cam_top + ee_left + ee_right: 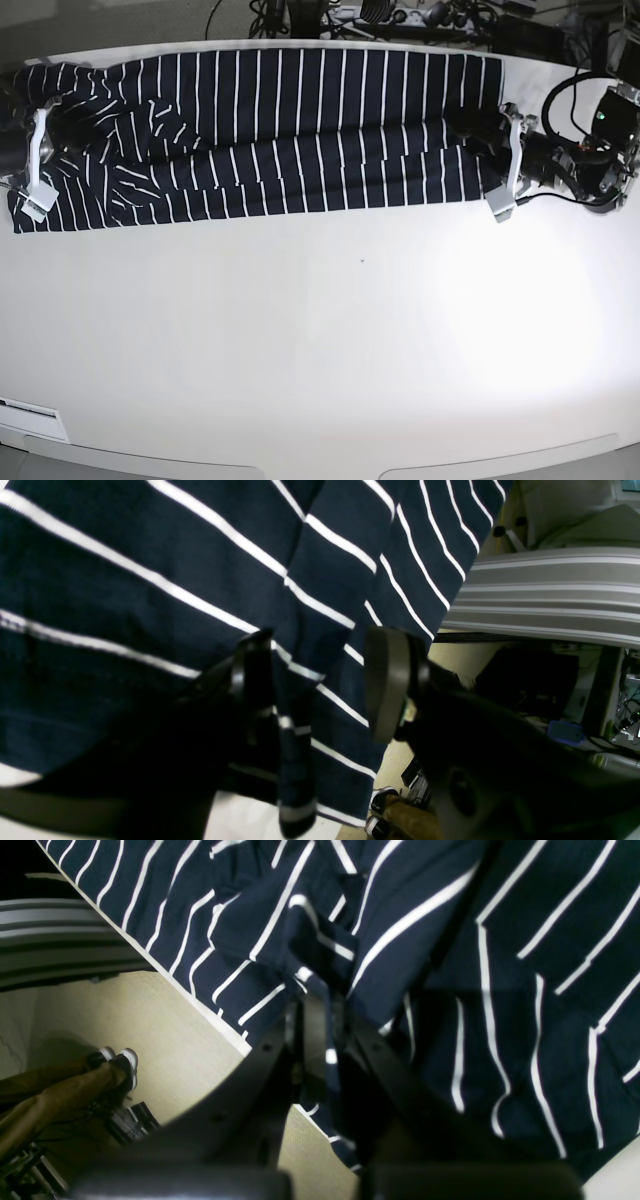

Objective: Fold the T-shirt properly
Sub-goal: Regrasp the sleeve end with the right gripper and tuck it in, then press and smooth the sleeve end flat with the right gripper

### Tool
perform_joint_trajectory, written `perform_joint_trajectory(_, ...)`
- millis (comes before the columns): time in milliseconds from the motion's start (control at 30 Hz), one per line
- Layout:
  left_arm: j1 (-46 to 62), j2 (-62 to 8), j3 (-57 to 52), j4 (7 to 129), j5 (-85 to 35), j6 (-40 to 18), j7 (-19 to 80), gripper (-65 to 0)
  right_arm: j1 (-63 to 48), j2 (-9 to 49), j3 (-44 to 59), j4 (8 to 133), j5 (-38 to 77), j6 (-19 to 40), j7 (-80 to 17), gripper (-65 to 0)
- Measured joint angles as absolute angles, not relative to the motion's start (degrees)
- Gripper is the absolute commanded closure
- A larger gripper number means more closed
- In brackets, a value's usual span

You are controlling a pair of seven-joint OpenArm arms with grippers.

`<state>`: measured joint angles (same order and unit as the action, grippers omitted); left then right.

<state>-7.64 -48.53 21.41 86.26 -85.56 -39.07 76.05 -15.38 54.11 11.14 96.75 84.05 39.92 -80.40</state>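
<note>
The T-shirt [280, 130], dark navy with thin white stripes, lies as a long band across the far part of the white table [320, 330]. At its right end in the base view, my left gripper [505, 165] stands open. In the left wrist view its jaws [320, 685] are well apart, the striped cloth [150, 580] runs between and behind them, and a fold hangs against one finger [255, 680]. At the shirt's left end, my right gripper [38, 160] is shut on a bunched fold of the cloth [500, 940], pinched between the fingers [312, 1040].
Cables and equipment [380, 15] crowd the table's far edge. The left arm's body with a black cable [590, 150] sits at the right edge. A person's legs and shoes [60, 1090] stand on the floor beside the table. A small label [25, 410] is at the front left.
</note>
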Motion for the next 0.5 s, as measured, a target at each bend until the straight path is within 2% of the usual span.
perform_joint_trajectory(67, -7.64, -48.53, 21.41, 86.26, -85.56, -39.07, 76.05, -31.4, -15.4, 54.11, 11.14, 96.75, 84.05, 39.92, -80.42, -0.6)
perform_joint_trajectory(100, -7.64, -48.53, 21.41, 86.26, -85.56, -39.07, 76.07, -31.4, -15.38, 54.11, 11.14, 96.75, 84.05, 39.92, -80.4, -9.0)
perform_joint_trajectory(167, -7.62, -48.53, 21.41, 86.26, -85.56, -39.07, 76.07, -31.4, -15.38, 54.11, 11.14, 96.75, 84.05, 39.92, -80.36, -30.1)
perform_joint_trajectory(200, -7.64, -48.53, 21.41, 86.26, -85.56, -39.07, 76.05, -31.4, -15.4, 54.11, 11.14, 96.75, 84.05, 39.92, -80.4, -37.4)
perform_joint_trajectory(233, -7.64, -48.53, 21.41, 86.26, -85.56, -39.07, 76.05, -31.4, -15.4, 54.11, 11.14, 96.75, 84.05, 39.92, -80.47, -39.6)
perform_joint_trajectory(500, -7.62, -48.53, 21.41, 86.26, -85.56, -39.09, 75.83, -31.4, -15.09, 54.15, 12.08, 104.97, 84.14, 39.9, -80.49, -39.6)
